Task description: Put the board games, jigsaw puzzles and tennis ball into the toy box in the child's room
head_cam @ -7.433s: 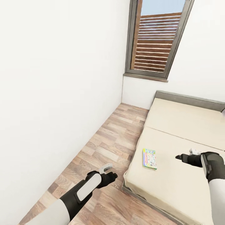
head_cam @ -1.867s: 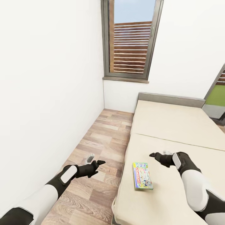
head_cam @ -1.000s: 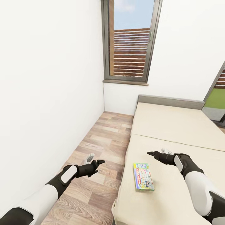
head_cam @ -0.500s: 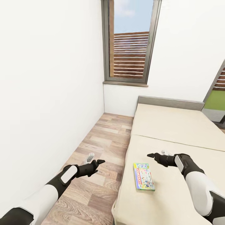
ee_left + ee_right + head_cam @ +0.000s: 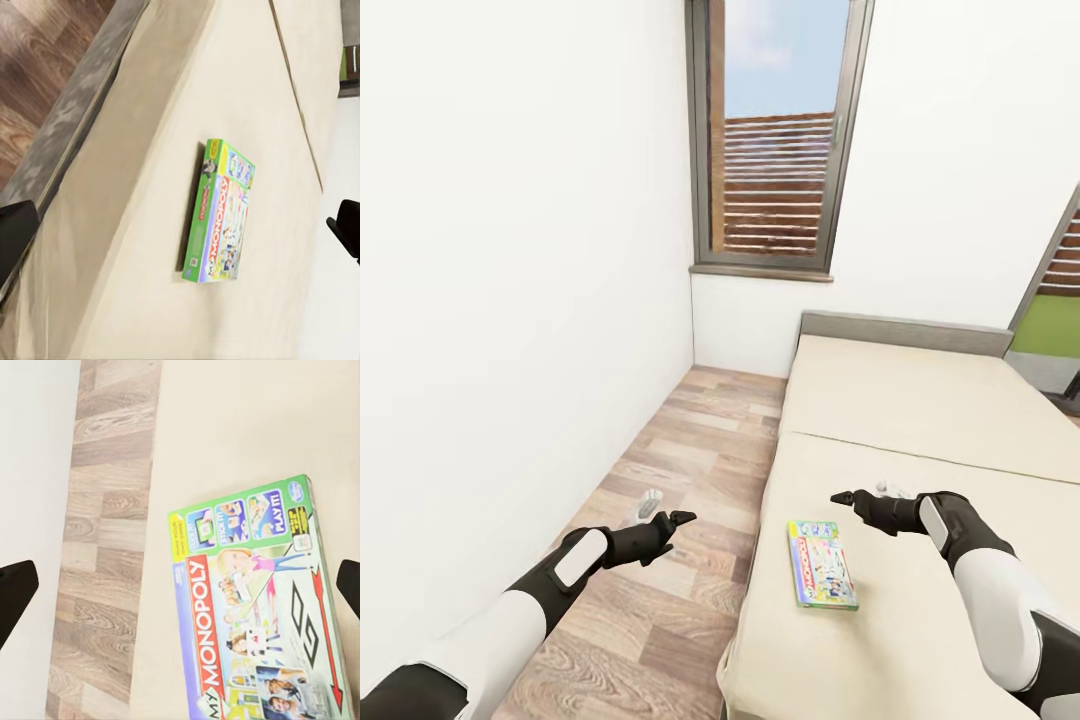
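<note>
One of the board games, a flat green-and-white "My Monopoly" box [image 5: 822, 578], lies flat on the bed [image 5: 920, 420] near its left edge. It shows closer in the left wrist view [image 5: 220, 221] and the right wrist view [image 5: 255, 607]. My right gripper [image 5: 863, 493] hovers open just above the mattress, a little beyond and to the right of the box. My left gripper [image 5: 665, 512] is open over the wooden floor, to the left of the bed. Neither holds anything. The toy box and the table are out of view.
A white wall [image 5: 510, 300] runs close along my left, leaving a narrow strip of wooden floor [image 5: 680, 440] beside the bed. A tall window [image 5: 780, 140] is in the far wall above the grey headboard [image 5: 900, 330]. A green panel [image 5: 1050, 325] stands at far right.
The view has tilted upward a little, so everything sits slightly lower in the picture. Over the last seconds the view also swung to face along the bed. Both grippers stay open.
</note>
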You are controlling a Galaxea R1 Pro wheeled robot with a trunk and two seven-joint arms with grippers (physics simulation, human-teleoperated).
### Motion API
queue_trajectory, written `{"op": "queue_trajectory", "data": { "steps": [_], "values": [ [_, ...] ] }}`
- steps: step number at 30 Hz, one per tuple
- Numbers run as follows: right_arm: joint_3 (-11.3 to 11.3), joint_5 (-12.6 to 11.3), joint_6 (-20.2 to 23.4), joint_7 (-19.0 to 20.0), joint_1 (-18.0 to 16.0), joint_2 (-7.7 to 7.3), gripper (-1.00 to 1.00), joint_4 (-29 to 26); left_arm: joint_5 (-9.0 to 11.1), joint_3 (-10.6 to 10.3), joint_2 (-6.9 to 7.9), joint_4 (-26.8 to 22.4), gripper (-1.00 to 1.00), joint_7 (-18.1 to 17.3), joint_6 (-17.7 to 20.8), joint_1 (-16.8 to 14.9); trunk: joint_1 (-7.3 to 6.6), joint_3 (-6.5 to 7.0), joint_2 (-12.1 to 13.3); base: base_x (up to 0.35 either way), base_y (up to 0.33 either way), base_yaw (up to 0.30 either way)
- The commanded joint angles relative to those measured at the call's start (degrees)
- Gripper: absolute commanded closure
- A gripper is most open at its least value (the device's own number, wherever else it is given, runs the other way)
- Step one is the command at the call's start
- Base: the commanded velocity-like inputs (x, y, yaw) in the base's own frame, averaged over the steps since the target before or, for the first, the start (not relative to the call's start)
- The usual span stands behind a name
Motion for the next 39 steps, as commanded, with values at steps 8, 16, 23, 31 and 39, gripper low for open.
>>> {"op": "queue_trajectory", "data": {
  "steps": [8, 16, 23, 31, 39],
  "values": [
    [-0.43, 0.62, 0.41, 0.42, -0.06, 0.03, -1.0, -0.06, 0.14, -0.27, 0.05, 0.0, -1.0, -0.15, 0.06, -0.05, 1.76, -0.75, -3.25, 0.0, 0.0, 0.0],
    [-0.52, 0.67, 0.75, -0.63, -0.13, 0.06, -1.0, 0.19, 0.12, -0.28, 0.09, 0.0, -1.0, -0.15, 0.08, -0.05, 3.52, -1.61, -6.46, 0.0, 0.0, 0.0],
    [-1.73, -0.04, 0.93, -9.0, -0.67, 0.07, -1.0, 3.86, 0.07, -0.28, 0.13, 0.0, -1.0, -0.15, 0.11, -0.05, 5.05, -2.82, -9.27, 0.0, 0.0, 0.0],
    [-2.44, -0.42, 0.82, -10.09, -0.73, 0.12, -1.0, 4.18, 0.07, -0.28, 0.14, 0.0, -1.0, -0.15, 0.07, -0.05, 6.81, -4.25, -12.48, 0.0, 0.0, 0.0],
    [-2.55, -0.47, 0.89, -10.12, -0.86, -0.2, -1.0, 3.87, 0.07, -0.28, 0.14, 0.0, -1.0, -0.15, 0.07, -0.05, 8.57, -5.69, -15.68, 0.0, 0.0, 0.0]
  ]
}}
